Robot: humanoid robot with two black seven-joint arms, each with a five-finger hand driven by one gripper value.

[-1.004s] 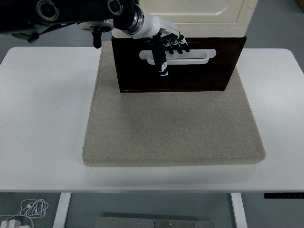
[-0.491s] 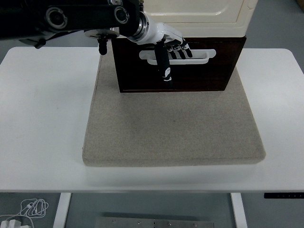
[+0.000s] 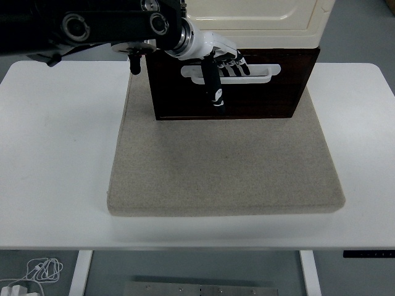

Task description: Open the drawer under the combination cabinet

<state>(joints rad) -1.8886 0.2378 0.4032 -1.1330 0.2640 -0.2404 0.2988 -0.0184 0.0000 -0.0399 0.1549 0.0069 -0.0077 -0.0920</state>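
White table (image 3: 55, 154), beige mat (image 3: 225, 166); left hand (image 3: 219, 61) fingers hooked in drawer (image 3: 231, 92) handle (image 3: 259, 74), thumb down.

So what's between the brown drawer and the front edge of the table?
In the head view, only the grey mat lies between the brown drawer and the near edge of the white table. Nothing sits on that stretch of mat.

A white table (image 3: 55, 142) carries a grey mat (image 3: 225, 166) lying flat at its middle.
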